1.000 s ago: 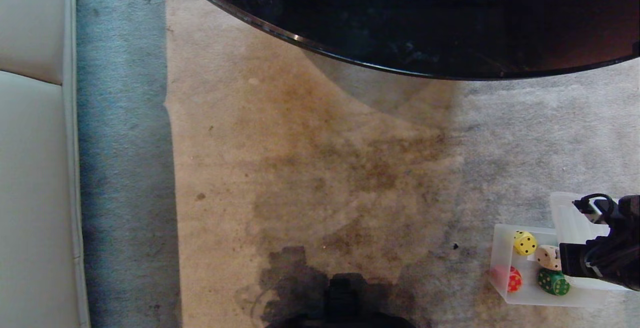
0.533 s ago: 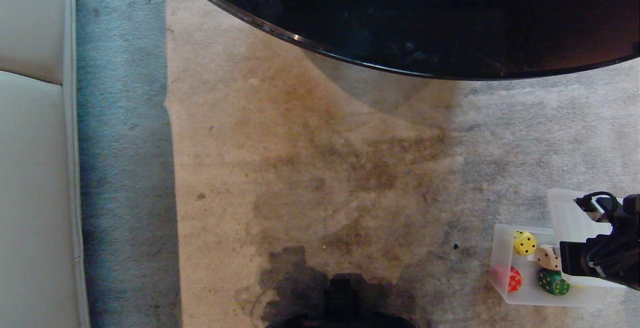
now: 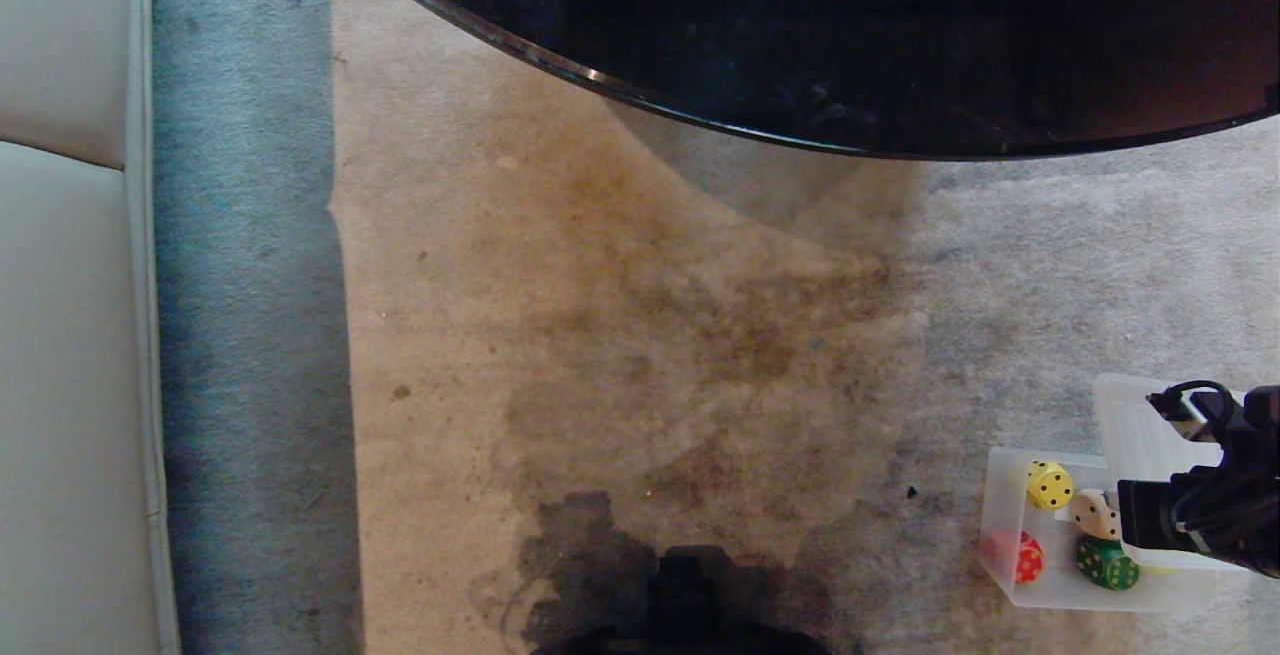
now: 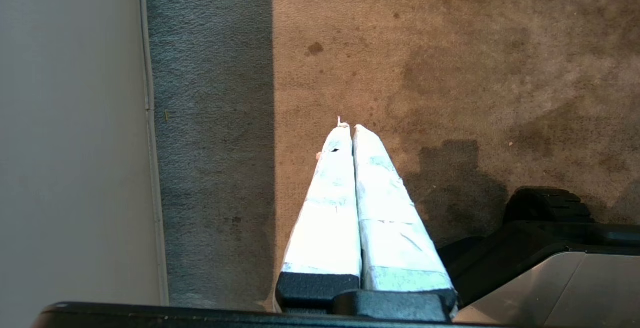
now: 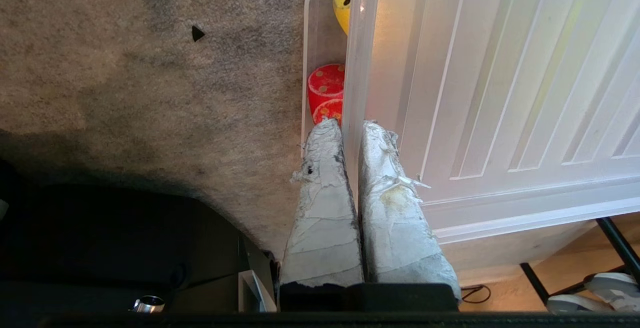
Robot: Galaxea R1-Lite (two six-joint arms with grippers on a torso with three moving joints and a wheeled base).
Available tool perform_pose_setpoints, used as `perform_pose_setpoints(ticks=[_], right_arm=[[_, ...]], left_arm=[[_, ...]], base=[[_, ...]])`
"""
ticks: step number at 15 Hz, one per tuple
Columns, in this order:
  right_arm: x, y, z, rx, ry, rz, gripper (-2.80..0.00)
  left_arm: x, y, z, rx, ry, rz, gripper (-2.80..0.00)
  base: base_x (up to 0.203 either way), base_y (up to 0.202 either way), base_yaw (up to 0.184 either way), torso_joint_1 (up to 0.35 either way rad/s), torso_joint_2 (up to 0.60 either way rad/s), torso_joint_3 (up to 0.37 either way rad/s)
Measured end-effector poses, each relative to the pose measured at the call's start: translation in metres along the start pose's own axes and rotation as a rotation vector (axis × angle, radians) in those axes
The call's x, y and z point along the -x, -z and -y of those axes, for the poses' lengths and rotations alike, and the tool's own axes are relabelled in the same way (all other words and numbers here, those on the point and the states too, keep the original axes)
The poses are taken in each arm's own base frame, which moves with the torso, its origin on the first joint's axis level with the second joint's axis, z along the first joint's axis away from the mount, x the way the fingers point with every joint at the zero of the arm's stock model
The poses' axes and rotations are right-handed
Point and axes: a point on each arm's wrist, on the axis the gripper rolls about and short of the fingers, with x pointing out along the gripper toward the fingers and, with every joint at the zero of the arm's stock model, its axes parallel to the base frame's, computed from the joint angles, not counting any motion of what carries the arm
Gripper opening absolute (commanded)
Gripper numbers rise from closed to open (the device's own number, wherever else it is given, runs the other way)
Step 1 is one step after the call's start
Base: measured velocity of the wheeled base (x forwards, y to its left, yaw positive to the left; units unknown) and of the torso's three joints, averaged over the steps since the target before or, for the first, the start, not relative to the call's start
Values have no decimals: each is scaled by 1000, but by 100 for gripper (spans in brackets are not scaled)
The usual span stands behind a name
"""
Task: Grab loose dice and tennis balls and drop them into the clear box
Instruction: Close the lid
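Stained carpet (image 3: 620,355) fills most of our head view; at lower right sits the clear box (image 3: 1000,535) with 4 dice, the yellow die (image 3: 1049,485) and tan die (image 3: 1095,514) among them. Our right gripper (image 5: 351,130) is pinched onto the ribbed lid's (image 5: 500,92) edge, probably to cover the box. No tennis balls show. Our left gripper (image 4: 348,126) hangs closed, empty.

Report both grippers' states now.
Left gripper: shut, empty, over the carpet.
Right gripper: shut on the flat ribbed translucent lid, pinching its edge.
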Motion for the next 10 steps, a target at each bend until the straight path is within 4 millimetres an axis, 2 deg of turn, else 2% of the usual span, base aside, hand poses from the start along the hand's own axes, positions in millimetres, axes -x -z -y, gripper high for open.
perform_pose_setpoints(ticks=[3,10], right_arm=[[0,-1,0,0,1,4,-280],[-2,-2,0,3,1,3,-280]], left_arm=[[0,0,0,1,0,0,-280],[0,0,0,1,0,0,-280]], base=[[-39,0,0,2,1,0],[-185,0,-2,4,4,3]])
